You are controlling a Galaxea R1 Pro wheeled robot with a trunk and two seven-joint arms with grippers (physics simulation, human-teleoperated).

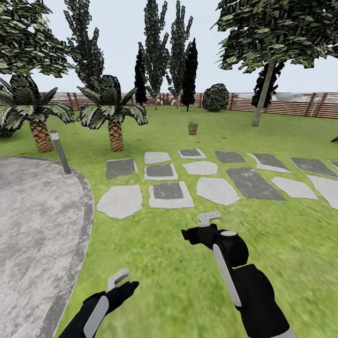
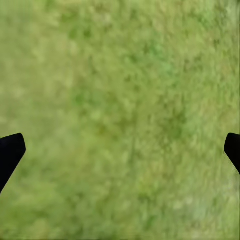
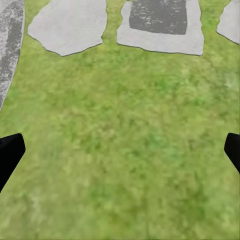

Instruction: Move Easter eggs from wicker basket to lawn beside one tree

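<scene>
The small brown wicker basket [image 1: 193, 128] stands far off on the mottled green lawn [image 1: 188, 281], beyond a patch of flat grey and dark stepping stones [image 1: 169, 195] and well apart from both arms; at this distance its contents cannot be made out. To its right, farther back, rises a tree with a pale, slightly leaning trunk [image 1: 263, 94] and dark foliage high up, before the brown horizontal-slat wooden fence [image 1: 291, 104] that rings the garden. Two short palms with scaly brown trunks [image 1: 115, 134] stand at the left, near a slim grey post lamp [image 1: 60, 151] at the edge of a curved grey paved area [image 1: 37, 234]. The black left gripper [image 1: 123, 280] hangs low over bare grass, its fingertips [image 2: 10, 152] spread wide with nothing between them. The black right gripper [image 1: 209, 221] reaches forward above the grass just short of the stones, its fingertips [image 3: 10, 150] likewise wide apart and empty.
</scene>
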